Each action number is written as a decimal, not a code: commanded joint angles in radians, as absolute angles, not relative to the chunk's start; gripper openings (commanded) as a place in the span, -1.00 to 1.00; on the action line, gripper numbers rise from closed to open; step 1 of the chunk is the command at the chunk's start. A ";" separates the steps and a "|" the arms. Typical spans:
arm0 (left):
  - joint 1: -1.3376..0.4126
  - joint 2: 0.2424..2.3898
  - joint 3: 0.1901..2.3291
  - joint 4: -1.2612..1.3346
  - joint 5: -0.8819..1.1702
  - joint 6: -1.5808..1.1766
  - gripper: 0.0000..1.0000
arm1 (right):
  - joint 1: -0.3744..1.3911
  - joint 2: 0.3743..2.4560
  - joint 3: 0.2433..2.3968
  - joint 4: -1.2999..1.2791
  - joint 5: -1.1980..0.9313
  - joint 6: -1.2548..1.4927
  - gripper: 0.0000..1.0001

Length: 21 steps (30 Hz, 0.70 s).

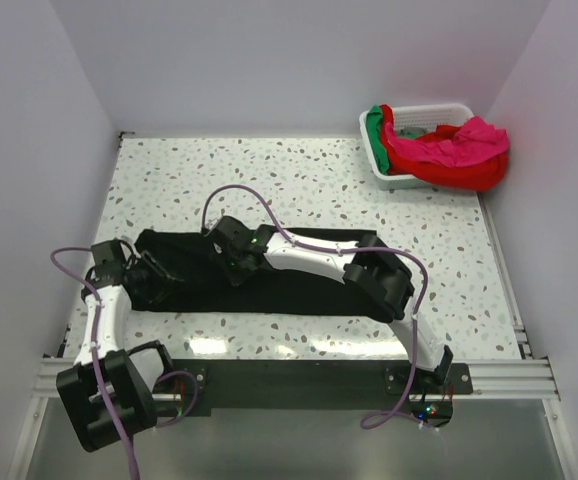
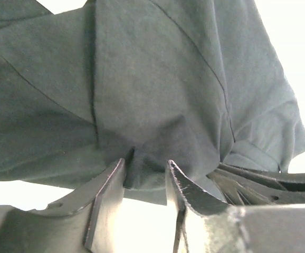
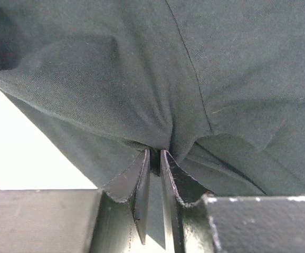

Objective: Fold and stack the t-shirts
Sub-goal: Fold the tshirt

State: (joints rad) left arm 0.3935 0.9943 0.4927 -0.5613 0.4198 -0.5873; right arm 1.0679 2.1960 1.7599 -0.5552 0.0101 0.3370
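The black t-shirt (image 1: 269, 295) lies folded into a long strip across the middle of the table. My left gripper (image 1: 159, 275) is at its left end. In the left wrist view the left gripper (image 2: 146, 162) is open, with the shirt's hem (image 2: 142, 184) between its fingers (image 2: 110, 184). My right gripper (image 1: 224, 250) reaches across to the shirt's upper left part. In the right wrist view the right gripper (image 3: 155, 152) is shut on a pinched fold of the black t-shirt (image 3: 142, 79). No neck label shows.
A white slatted basket (image 1: 409, 180) stands at the back right corner. It holds a red shirt (image 1: 459, 172), a magenta-pink shirt (image 1: 464, 140) and a green shirt (image 1: 374, 135). Walls close in the table on three sides.
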 commanded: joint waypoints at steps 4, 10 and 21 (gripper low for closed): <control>0.399 0.996 0.594 -0.620 0.474 -0.535 -0.14 | 1.074 2.131 1.767 -0.607 0.040 0.333 -0.63; 0.399 1.014 0.664 -0.644 0.492 -0.508 -0.15 | 1.074 2.120 1.766 -0.626 0.055 0.322 -0.58; 0.397 1.046 0.655 -0.560 0.548 -0.508 -0.17 | 1.074 2.140 1.804 -0.660 0.071 0.304 -0.54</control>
